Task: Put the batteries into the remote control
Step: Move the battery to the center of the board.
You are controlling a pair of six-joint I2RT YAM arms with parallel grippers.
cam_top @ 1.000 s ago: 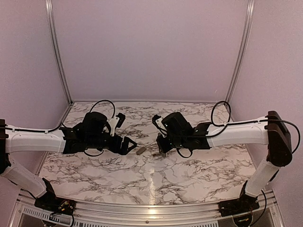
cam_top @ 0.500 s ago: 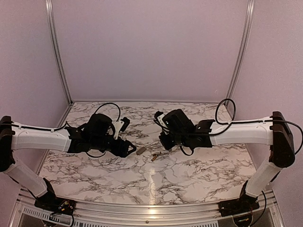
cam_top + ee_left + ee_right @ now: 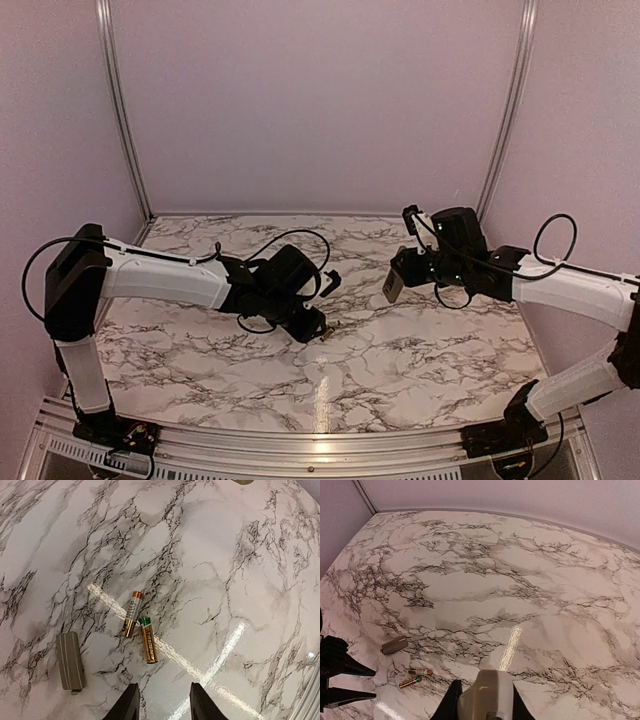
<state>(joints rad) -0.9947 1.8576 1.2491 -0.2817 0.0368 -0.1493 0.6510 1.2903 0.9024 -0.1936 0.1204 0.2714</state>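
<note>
Shows the left gripper (image 3: 162, 707) low over the marble counter (image 3: 240, 580), fingers spread, with bare counter visible between the two tips. Grasps nothing. Places the two batteries (image 3: 131, 621) just ahead of this gripper, lying flat and unheld. Sets the copper-ended battery (image 3: 133, 611) farther out and slightly left of the gripper's centre line. Sets the green-ended battery (image 3: 148, 640) nearer the tips, its green end just beside the other's body. Leaves open whether the two touch. Locates a small flat grey-tan cover piece (image 3: 69, 667) ahead and to the left of the same gripper, apart from both batteries.

Shows the right gripper (image 3: 485, 707) pinching the remote control (image 3: 487, 692), one finger on each long side, with the greyish-tan back turned toward the left gripper. Hides the button face in every view. Holds the remote control up off the counter, hanging below this gripper in the top view, well to the right of the left gripper. Puts the batteries and the cover piece far ahead and to the left of the right gripper, close beside the left gripper's dark fingers.
</note>
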